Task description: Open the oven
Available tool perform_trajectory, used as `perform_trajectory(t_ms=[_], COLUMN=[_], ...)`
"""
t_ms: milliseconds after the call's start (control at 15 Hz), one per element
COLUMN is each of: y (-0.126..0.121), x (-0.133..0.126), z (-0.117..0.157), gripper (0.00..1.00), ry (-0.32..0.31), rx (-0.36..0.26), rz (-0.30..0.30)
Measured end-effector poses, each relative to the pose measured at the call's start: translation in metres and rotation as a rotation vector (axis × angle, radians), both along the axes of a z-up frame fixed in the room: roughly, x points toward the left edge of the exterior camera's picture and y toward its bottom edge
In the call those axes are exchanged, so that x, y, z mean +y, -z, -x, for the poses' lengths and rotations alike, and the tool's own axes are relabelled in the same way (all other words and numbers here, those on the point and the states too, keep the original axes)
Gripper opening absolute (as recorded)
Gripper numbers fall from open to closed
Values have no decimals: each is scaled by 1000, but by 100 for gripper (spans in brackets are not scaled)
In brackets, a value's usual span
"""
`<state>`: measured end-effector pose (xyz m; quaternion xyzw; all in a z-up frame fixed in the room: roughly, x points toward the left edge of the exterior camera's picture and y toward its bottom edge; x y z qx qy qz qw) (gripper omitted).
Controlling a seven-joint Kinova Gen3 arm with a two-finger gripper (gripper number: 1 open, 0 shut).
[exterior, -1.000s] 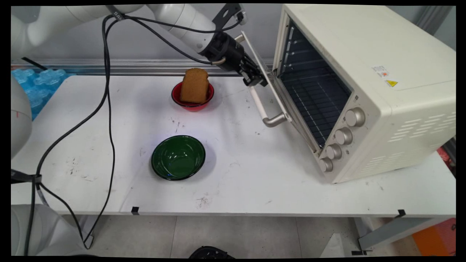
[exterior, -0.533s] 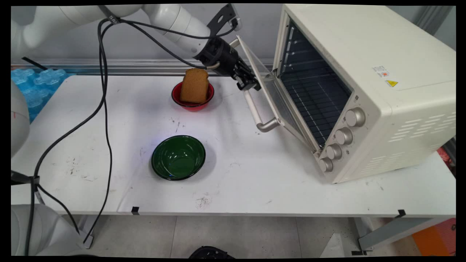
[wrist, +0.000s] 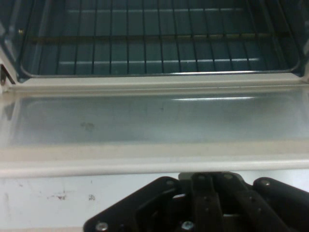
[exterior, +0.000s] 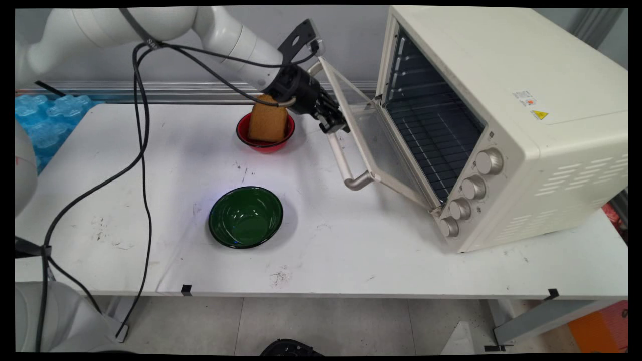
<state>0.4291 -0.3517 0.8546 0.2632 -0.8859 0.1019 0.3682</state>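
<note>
**Oven door part-lowered, gripper on its handle**

White tabletop against a grey wall, cream toaster oven set at the right. Its glass door is seen hinged at the bottom and tilted outward, roughly halfway between shut and flat. The gripper is placed near the middle of the door handle, touching it or wrapped round it. Step in hand is judged as door handling; direction of swing cannot be read from this moment alone. Any further swing calls for the wrist to follow the hinge arc so the handle is not lost.

Jaws: clenched; in the hand view only the linkage is shown, with door edge just above it.

Bread is stood upright in the red bowl, just beside the gripper. Green bowl is seen nearer, well apart.
</note>
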Motion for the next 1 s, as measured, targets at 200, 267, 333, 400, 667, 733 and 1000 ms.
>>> perform_trajectory(t_ms=[200, 267, 333, 400, 667, 733, 1000], y=[11, 15, 19, 23, 42, 46, 66], x=[5, 6, 8, 10, 19, 21, 29], z=[-7, -9, -12, -15, -26, -28, -38], gripper=[0, 0, 0, 0, 0, 0, 0], ry=[-15, -19, -23, -26, -33, -33, -42], rx=[13, 17, 22, 27, 46, 51, 79], rz=[2, 3, 4, 6, 12, 13, 18])
